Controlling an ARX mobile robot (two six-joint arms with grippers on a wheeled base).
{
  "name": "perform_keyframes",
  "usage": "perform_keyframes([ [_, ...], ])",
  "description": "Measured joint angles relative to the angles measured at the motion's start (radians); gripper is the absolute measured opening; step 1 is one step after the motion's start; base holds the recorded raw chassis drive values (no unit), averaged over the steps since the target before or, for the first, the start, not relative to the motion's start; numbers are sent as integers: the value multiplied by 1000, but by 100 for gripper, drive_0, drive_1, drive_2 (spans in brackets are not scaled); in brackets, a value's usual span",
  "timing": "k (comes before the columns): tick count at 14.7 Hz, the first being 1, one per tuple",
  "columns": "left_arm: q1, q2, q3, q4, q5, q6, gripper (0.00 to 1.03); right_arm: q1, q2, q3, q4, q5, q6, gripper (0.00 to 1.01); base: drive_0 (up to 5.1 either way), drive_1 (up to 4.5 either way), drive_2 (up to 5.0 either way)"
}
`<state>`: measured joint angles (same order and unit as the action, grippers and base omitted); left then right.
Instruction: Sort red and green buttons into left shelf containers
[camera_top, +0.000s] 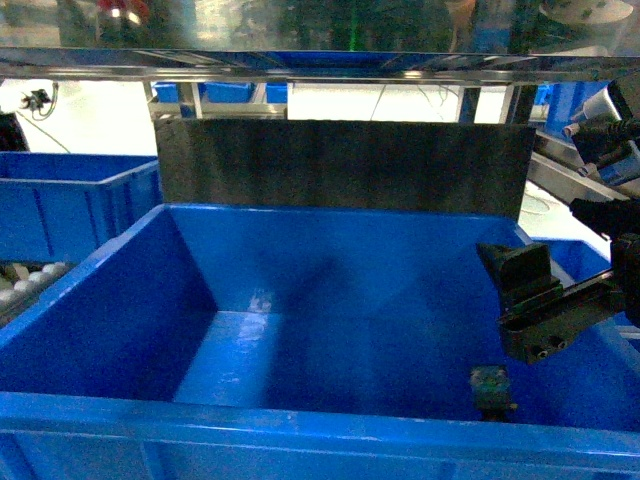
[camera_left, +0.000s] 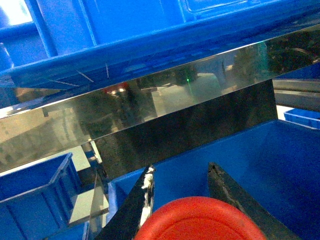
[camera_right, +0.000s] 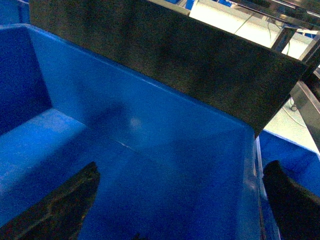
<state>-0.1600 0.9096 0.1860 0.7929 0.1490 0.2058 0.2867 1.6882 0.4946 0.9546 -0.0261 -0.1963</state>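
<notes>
**Head view: green button in bin, red button held**

Head view is filled by a deep blue bin (camera_top: 120, 330) with smooth sloping walls and a thick rim. A small dark-bodied green button (camera_top: 490, 388) is seen on the bin floor, near the front right corner; its cap is dim and hard to make out. The right gripper (camera_top: 530, 300) hangs above it, apart from it, fingers spread wide with nothing between them.

A wide red mushroom cap of the red button (camera_left: 200, 222) is seen in the left wrist view, gripped between the fingers (camera_left: 137, 205) of the left gripper (camera_left: 182, 200); its body is cut off by the lower edge. The left gripper is not seen in the head view.

A dark metal plate (camera_top: 340, 165) stands behind the bin's back rim, under a shiny shelf rail (camera_top: 320, 65). Another blue bin (camera_top: 60, 200) sits to the left. Most of the bin floor is left bare.
</notes>
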Motion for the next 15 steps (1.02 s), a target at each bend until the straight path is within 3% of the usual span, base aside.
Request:
perform_keyframes([
  [1, 0, 0, 0, 0, 0, 0, 28, 0, 0, 0, 0, 0, 0, 100, 0, 0, 0],
  [4, 0, 0, 0, 0, 0, 0, 28, 0, 0, 0, 0, 0, 0, 98, 0, 0, 0],
  [8, 20, 223, 52, 146, 59, 4, 28, 0, 0, 0, 0, 0, 0, 98, 0, 0, 0],
  [15, 16, 381, 74, 214, 68, 32, 28, 0, 0, 0, 0, 0, 0, 98, 0, 0, 0],
])
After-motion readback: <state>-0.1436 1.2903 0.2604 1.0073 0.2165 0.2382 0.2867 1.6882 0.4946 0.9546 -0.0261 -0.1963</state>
